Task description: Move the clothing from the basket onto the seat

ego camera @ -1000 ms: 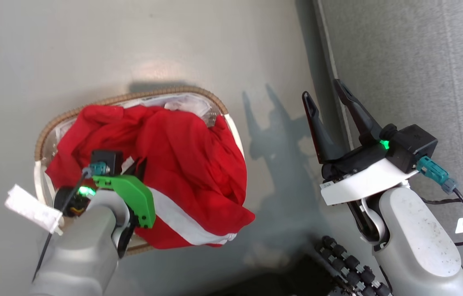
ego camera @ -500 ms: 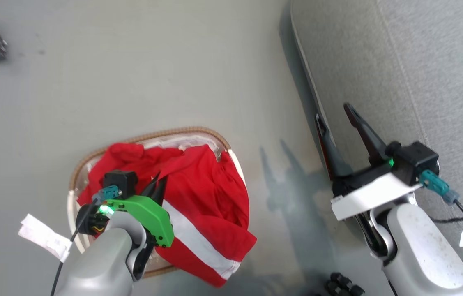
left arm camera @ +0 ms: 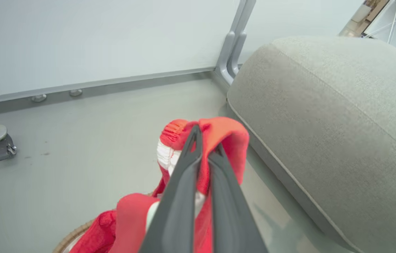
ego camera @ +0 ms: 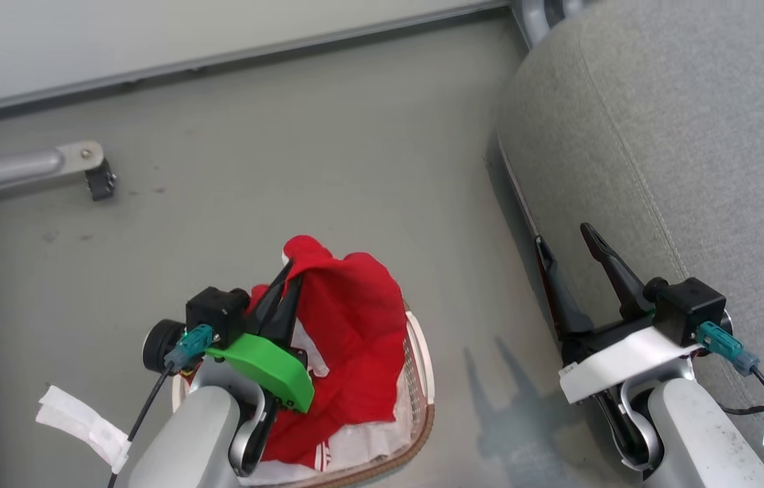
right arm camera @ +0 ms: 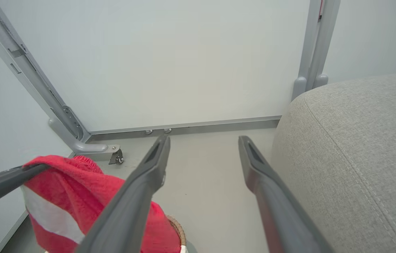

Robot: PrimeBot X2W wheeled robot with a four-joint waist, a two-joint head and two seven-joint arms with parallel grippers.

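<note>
My left gripper [ego camera: 289,272] is shut on a fold of the red clothing [ego camera: 354,318], and the garment hangs from it down into the basket [ego camera: 424,413]. The left wrist view has the closed fingers [left arm camera: 183,182] pinching red fabric with white ribbed trim [left arm camera: 226,135] above the woven rim [left arm camera: 67,239]. To the right lies the grey seat [ego camera: 659,135], with its rounded edge close to the raised cloth [left arm camera: 324,105]. My right gripper [ego camera: 563,236] stands open and empty beside the seat's front edge; between its spread fingers [right arm camera: 148,175] I see bare floor.
A metal frame leg with a caster [ego camera: 98,181] stands on the grey floor at the far left. A pale wall panel with a baseboard [ego camera: 219,57] closes the back. A frame post [right arm camera: 310,52] rises behind the seat. A white tag [ego camera: 80,420] hangs off my left arm's cable.
My left gripper has risen with the red garment, pulling it up out of the basket. The head camera has tilted up, so basket and seat have shifted in the picture. The right gripper stays open.
</note>
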